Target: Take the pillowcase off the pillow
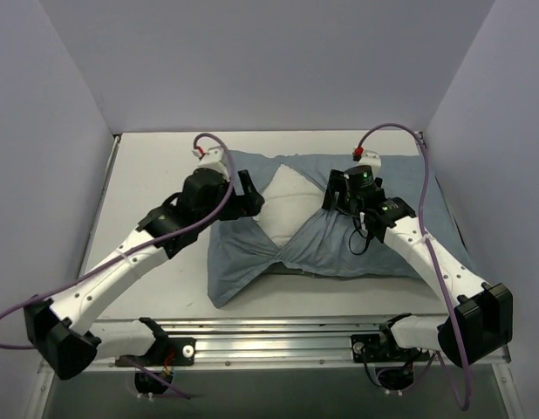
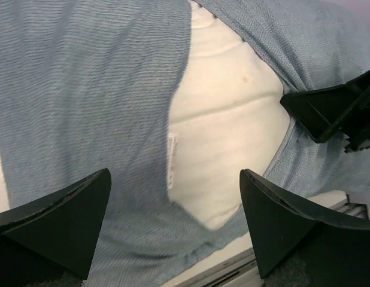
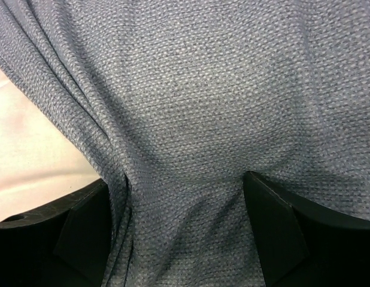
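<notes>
Hardly begun: near the far edge of the counter the pillowcase covers most of the pillow, one white wedge bared, with left hand and right hand both spread apart.

The pillowcase hides most of the pillow, baring a white wedge toward 12 o'clock; the tag print is too small to read.

The pillow lies across the far half of the table, nearer the right edge than the left. The pillowcase lies over its left and right parts and is parted at the middle, with one flap reaching toward the near edge. The left gripper hangs left of the gap, the right gripper right of it.
</notes>
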`<state>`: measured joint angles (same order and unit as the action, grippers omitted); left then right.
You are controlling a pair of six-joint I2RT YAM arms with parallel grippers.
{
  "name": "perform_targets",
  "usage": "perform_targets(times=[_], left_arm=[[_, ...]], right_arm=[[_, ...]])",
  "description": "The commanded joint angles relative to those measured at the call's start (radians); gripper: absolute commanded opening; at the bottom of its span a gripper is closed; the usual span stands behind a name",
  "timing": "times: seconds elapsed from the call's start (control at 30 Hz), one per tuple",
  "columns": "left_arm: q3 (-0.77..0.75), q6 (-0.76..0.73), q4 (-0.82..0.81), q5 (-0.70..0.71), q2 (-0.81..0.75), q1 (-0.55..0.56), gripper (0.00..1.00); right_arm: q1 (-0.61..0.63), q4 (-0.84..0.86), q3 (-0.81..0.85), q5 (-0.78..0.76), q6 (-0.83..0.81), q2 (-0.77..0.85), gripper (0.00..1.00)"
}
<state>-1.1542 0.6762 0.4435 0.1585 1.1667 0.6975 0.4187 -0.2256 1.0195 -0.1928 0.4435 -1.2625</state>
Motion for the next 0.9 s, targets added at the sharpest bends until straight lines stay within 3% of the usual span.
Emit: perform_targets(times=[0.0,0.17,0.3,0.47,0.57,0.73,0.87], left_arm=[[-0.108,-0.067,0.001,0.169,0.153,0.086,0.97],[-0.153,-0.037,0.092,0.280,0.284,0.135,0.92],[-0.030,0.029,0.104,0.325,0.248,0.111,0.81],[0.243,0.112,0.086,0.202,0.089,-0.024,0.65],[0.368,0.135,0.074,0.125,0.013,-0.098,0.62],[0.488,0.148,0.028,-0.011,0.002,-0.165,0.61],[0.536,0.138,-0.139,-0.160,0.051,-0.185,0.54]], right_arm=[[0.023,-0.066,-0.038,0.027,-0.009,-0.035,0.75],[0.032,-0.072,-0.042,-0.002,-0.006,-0.031,0.76],[0.026,-0.084,-0.052,-0.026,-0.017,-0.014,0.77],[0.009,-0.093,-0.061,-0.030,-0.019,-0.017,0.77],[-0.003,-0.092,-0.064,-0.027,-0.015,-0.028,0.78],[-0.020,-0.089,-0.050,-0.002,-0.020,-0.060,0.78],[-0.018,-0.099,-0.012,0.018,-0.028,-0.069,0.79]])
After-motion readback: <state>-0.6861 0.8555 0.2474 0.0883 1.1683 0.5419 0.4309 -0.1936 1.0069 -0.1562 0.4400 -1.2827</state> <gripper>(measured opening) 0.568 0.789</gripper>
